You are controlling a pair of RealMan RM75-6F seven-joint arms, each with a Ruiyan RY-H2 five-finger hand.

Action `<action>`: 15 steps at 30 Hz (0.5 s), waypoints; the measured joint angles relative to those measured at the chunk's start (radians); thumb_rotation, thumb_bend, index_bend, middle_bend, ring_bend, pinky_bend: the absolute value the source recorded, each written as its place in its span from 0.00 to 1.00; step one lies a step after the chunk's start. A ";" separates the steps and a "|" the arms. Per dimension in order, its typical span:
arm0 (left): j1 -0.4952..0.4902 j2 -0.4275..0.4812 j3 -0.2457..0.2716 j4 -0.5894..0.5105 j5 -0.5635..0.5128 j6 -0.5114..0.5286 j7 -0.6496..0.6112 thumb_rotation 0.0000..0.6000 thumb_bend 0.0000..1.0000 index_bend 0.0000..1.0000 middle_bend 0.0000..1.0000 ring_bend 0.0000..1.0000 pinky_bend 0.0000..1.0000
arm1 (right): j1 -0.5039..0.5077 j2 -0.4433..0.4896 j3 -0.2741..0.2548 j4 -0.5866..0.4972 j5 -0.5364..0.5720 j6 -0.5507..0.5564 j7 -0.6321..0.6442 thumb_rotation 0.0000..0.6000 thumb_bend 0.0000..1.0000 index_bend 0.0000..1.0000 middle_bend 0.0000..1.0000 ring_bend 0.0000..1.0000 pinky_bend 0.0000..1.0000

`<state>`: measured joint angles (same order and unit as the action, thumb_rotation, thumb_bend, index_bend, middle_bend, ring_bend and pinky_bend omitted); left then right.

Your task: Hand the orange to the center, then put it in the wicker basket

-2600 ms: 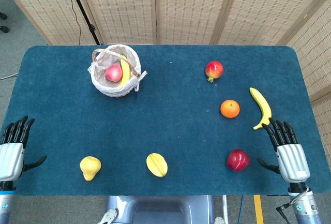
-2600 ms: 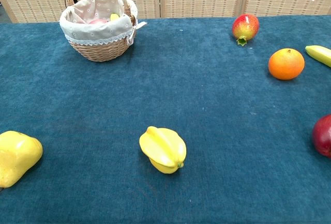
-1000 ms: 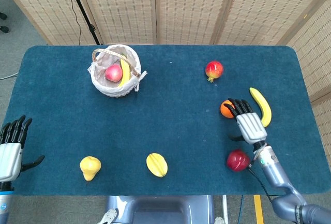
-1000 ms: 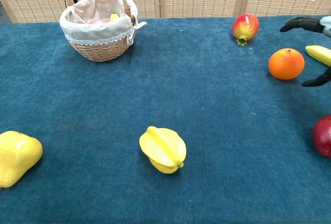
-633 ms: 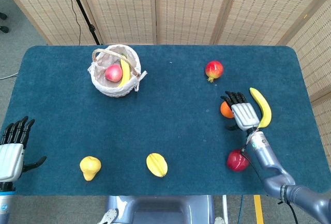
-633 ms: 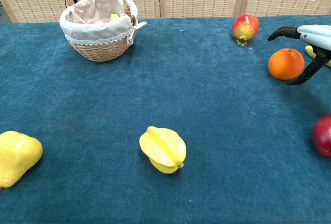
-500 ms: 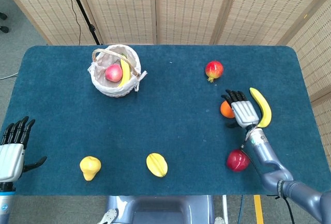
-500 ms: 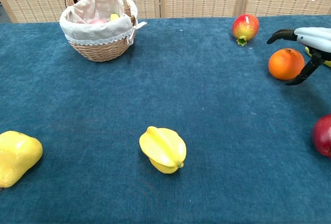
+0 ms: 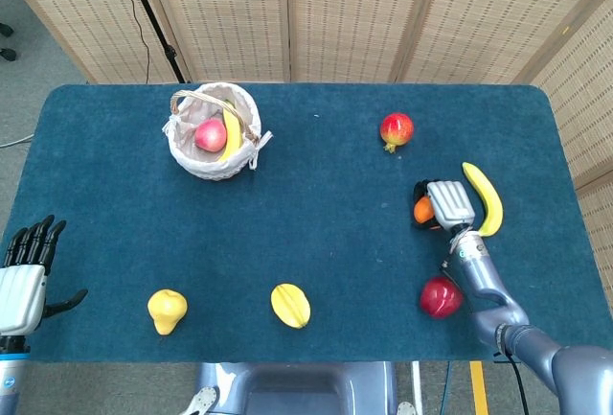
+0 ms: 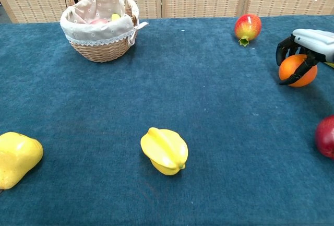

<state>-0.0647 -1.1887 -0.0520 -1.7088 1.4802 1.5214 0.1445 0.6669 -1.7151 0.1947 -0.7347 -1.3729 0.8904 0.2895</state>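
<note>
Since a moment ago the right hand (image 9: pixel 442 204) has closed: its dark fingers (image 10: pixel 290 42), then spread above and beside the orange (image 10: pixel 298 70), now curl around it, holding it at the right side of the table (image 9: pixel 316 233), still far from the center. Whether the fruit has left the cloth cannot be told. Just to its right lies a banana (image 9: pixel 484 198); behind it sits a red-yellow pomegranate (image 10: pixel 248 28), and nearer the front edge a dark red apple (image 9: pixel 441 296). A yellow starfruit (image 10: pixel 165 150) rests front-center, and a yellow pear (image 9: pixel 167 311) lies toward the front left. The wicker basket (image 10: pixel 99 50), cloth-lined, stands at the back left, well apart from the orange, with a pink fruit (image 9: pixel 211 134) and a second banana (image 9: pixel 233 132) inside. The left hand (image 9: pixel 23 284) hangs at the table's front left corner, fingers apart, holding nothing.
</note>
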 measured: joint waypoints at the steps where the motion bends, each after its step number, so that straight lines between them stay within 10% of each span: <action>1: 0.000 0.000 0.000 0.000 0.000 0.000 -0.001 1.00 0.00 0.00 0.00 0.00 0.00 | -0.002 0.004 0.000 -0.007 0.001 0.005 -0.003 1.00 0.07 0.73 0.64 0.64 0.71; 15: -0.002 -0.004 -0.003 0.003 -0.006 -0.001 0.003 1.00 0.00 0.00 0.00 0.00 0.00 | -0.016 0.093 0.024 -0.292 0.020 0.076 -0.120 1.00 0.07 0.72 0.64 0.65 0.71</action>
<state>-0.0665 -1.1923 -0.0545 -1.7055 1.4746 1.5200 0.1472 0.6513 -1.6221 0.2184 -1.0263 -1.3524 0.9667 0.1695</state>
